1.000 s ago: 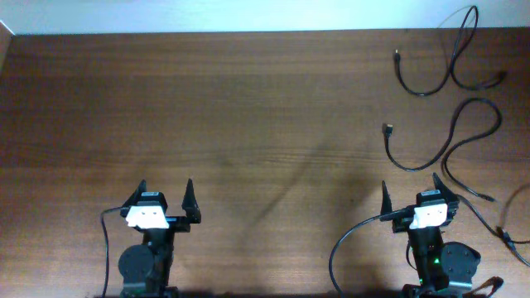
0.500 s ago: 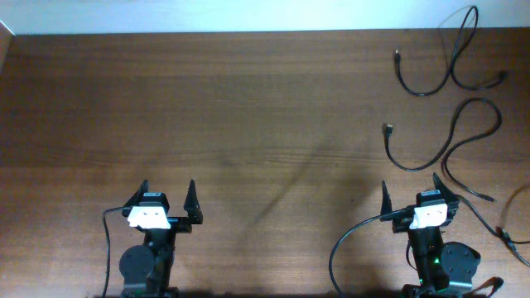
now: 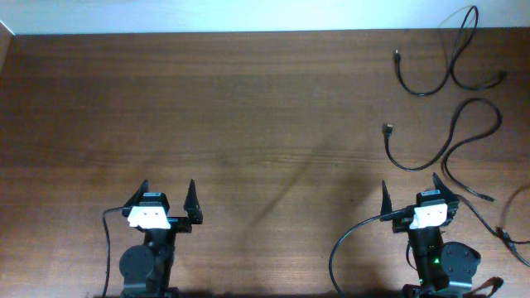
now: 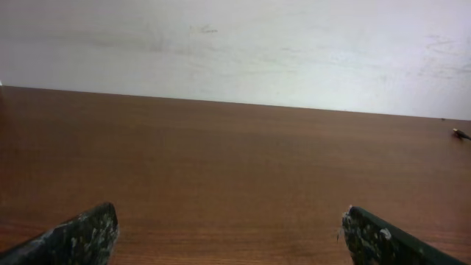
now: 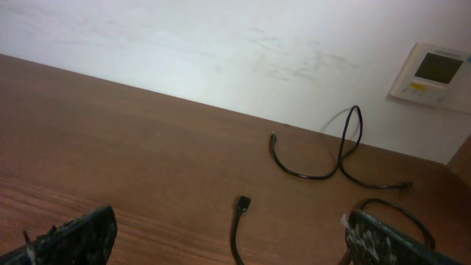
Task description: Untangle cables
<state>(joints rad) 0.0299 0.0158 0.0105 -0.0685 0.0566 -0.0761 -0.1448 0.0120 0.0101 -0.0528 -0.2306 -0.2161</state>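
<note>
- Seen from above: a brown wooden worktop (image 3: 248,108), largely bare, with thin black cables (image 3: 387,130) lying loose toward the far right corner, well apart from the left arm only.
- Upper cable (image 3: 422,93) looped near the back edge. Middle cable (image 3: 406,165) curling just nearer than it. Third cable (image 3: 507,234) running off the right edge beside the right arm.
- No crossing visible between the upper and middle cables. Impossible to tell how the third one lies beyond the picture's edge.
- Left end effector (image 3: 166,189) at the near edge, fingers spread fully wide, gripping nothing.
- Right end effector (image 3: 410,190) also at the near edge, equally wide apart and empty, closer to the cables.
- Step in hand, as a judgement: arms at rest with nothing grasped, so either nothing begun or the separating already finished.
- Next move, if any remains: a reach forward and right with the right arm, lowering onto a single strand clear of its neighbours.
- Right wrist view: close look at the middle cable's plug (image 5: 243,204), the upper cable (image 5: 309,177) against a white wall, plus a wall panel (image 5: 434,73) absent from overhead.
- Left wrist view: bare wood and wall only, apart from a tiny plug tip (image 4: 461,134) at the right edge.
- Both arms together and the third cable's position: overhead only.
</note>
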